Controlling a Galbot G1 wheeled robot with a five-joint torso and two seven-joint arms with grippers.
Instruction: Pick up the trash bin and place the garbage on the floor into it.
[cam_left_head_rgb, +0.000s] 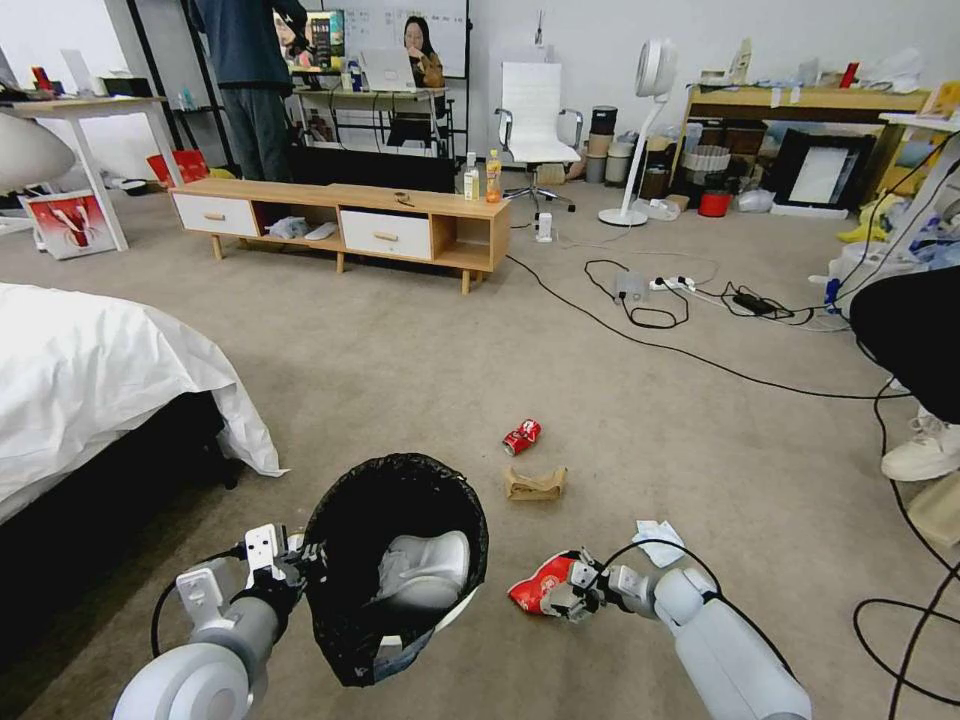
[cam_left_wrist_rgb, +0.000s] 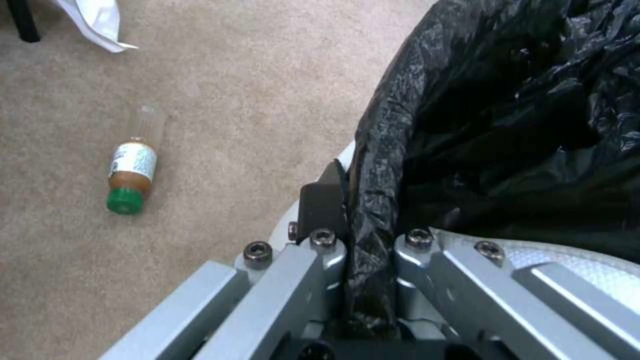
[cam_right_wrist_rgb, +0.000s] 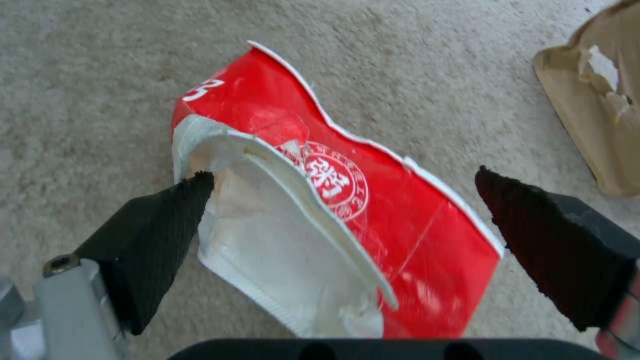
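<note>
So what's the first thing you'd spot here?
The trash bin with its black bag, held up by its rim in the left gripper. Beside it, the right gripper is open around a red-and-white wrapper on the floor, with a crushed red can farther off.

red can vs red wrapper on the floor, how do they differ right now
The crushed red can lies farther out on the carpet, with no gripper near it; the red-and-white wrapper lies between the right gripper's open fingers. The can is a small, dented cylinder; the wrapper is a crushed paper container showing a white inside. Both are red litter lying outside the trash bin, whose rim the left gripper clamps.
</note>
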